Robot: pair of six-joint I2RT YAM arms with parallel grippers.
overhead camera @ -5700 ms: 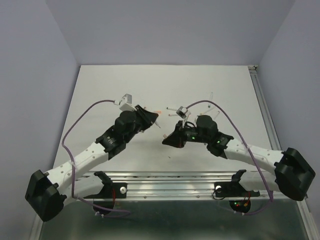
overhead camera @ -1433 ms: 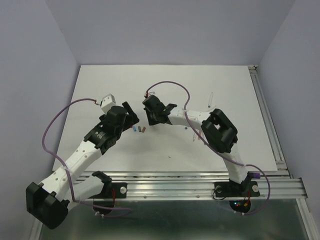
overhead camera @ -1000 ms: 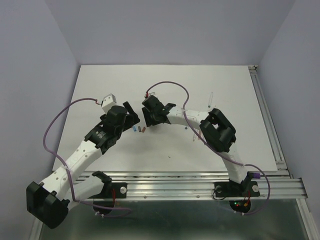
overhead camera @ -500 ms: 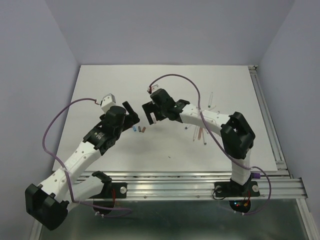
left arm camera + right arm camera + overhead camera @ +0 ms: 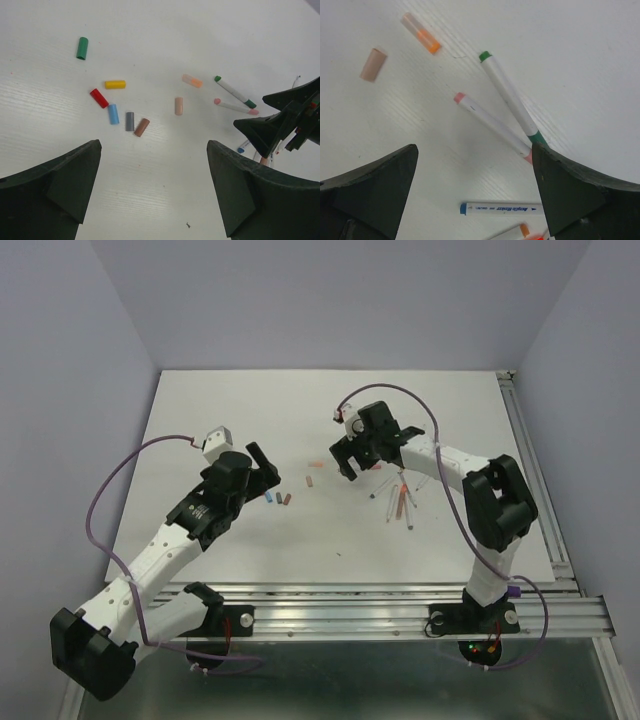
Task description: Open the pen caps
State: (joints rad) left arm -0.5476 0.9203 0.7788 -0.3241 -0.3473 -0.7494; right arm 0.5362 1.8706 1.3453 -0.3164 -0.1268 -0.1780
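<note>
Loose pen caps lie on the white table ahead of my left gripper (image 5: 152,150): green (image 5: 81,48), yellow (image 5: 115,84), red (image 5: 99,98), blue (image 5: 113,114), grey (image 5: 130,121), brown (image 5: 142,127), peach (image 5: 178,106) and a clear-orange one (image 5: 192,80). That gripper is open with nothing between its fingers. My right gripper (image 5: 474,150) is open too, hovering empty over pens: green-capped (image 5: 510,95), pink-capped (image 5: 492,125) and blue-tipped (image 5: 502,208). The peach cap (image 5: 373,64) and clear-orange cap (image 5: 421,33) lie to its upper left. From above, the left gripper (image 5: 262,468) and right gripper (image 5: 352,462) flank the caps (image 5: 286,501).
A loose bundle of white pen barrels (image 5: 402,502) lies right of centre, under the right forearm. One more barrel (image 5: 421,433) lies farther back. A metal rail (image 5: 530,470) runs along the table's right edge. Purple cables loop above both arms.
The right arm has swung right, away from the left gripper, to over the pens, and its jaws have opened. The peach and clear-orange caps now show on the table. The left arm has moved too, and its jaws have opened.
</note>
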